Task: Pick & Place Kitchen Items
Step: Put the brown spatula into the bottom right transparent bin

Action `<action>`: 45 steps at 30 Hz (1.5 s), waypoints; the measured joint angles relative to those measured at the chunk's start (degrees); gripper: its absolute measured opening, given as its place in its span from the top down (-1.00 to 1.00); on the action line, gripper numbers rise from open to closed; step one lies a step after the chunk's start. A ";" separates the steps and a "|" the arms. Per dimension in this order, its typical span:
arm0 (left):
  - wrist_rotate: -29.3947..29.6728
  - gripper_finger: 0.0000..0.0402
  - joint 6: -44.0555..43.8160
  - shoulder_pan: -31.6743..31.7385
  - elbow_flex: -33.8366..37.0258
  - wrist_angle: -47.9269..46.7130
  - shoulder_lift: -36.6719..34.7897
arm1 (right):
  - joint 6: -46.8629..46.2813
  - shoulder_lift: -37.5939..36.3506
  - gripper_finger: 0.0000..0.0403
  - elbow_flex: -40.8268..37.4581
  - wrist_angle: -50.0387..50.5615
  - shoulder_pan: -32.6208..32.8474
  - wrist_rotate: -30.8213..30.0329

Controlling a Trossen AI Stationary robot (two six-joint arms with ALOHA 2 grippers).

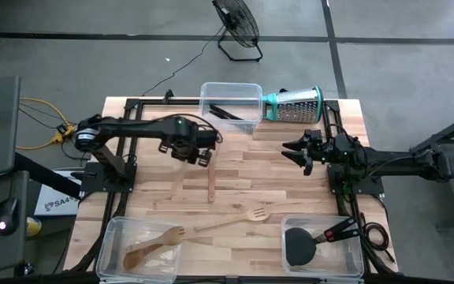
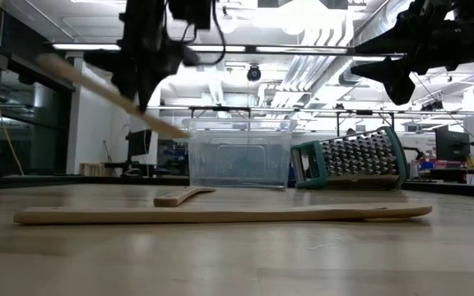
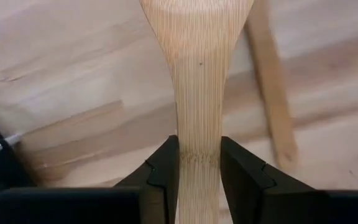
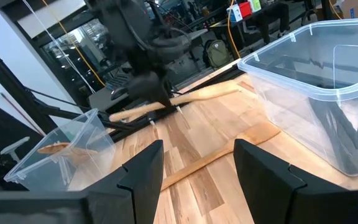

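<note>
My left gripper [image 1: 199, 154] hangs above the table's middle, shut on a pale wooden spatula [image 2: 105, 92], which also shows in the right wrist view [image 4: 166, 102]. A second wooden spatula [image 1: 210, 180] lies flat on the table just below it. A wooden slotted spoon [image 1: 235, 220] lies flat nearer the front. My right gripper [image 1: 294, 150] is open and empty above the table's right half; its fingers show apart in the right wrist view [image 4: 197, 168]. My left gripper pinches the spatula's narrow handle [image 3: 199, 134] between its two fingers, below where the handle widens into the blade [image 3: 196, 25]. The spatula runs crosswise to the fingers. It is lifted clear of the table and tilted, one end higher than the other [image 2: 52, 64].
A clear bin [image 1: 231, 106] with thin black tools stands at the far edge, with a steel grater with a teal rim [image 1: 294, 105] lying beside it. A near left bin [image 1: 144, 244] holds wooden utensils. A near right bin [image 1: 321, 244] holds a black spatula with a red-black handle.
</note>
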State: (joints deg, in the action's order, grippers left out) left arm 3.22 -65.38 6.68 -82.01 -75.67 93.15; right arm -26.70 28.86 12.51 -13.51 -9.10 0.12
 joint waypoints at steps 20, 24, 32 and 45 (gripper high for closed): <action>-16.70 0.55 13.18 -0.72 -3.90 10.55 -11.81 | 0.00 1.18 0.07 0.00 0.01 -0.02 0.00; -19.26 0.55 16.52 -0.72 -3.93 18.39 -12.75 | 0.00 1.19 0.07 0.00 -0.06 -0.01 -0.04; -23.22 0.55 26.58 -0.72 -3.89 37.46 -13.18 | 0.00 1.19 0.07 0.00 0.01 -0.02 0.00; -23.20 0.55 36.95 -0.72 -3.89 57.55 -13.16 | 0.00 1.18 0.07 0.00 0.01 -0.02 0.02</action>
State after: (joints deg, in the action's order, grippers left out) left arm -19.98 -28.44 5.96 -85.91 -18.12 79.99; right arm -26.70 30.04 12.51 -13.50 -9.13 0.14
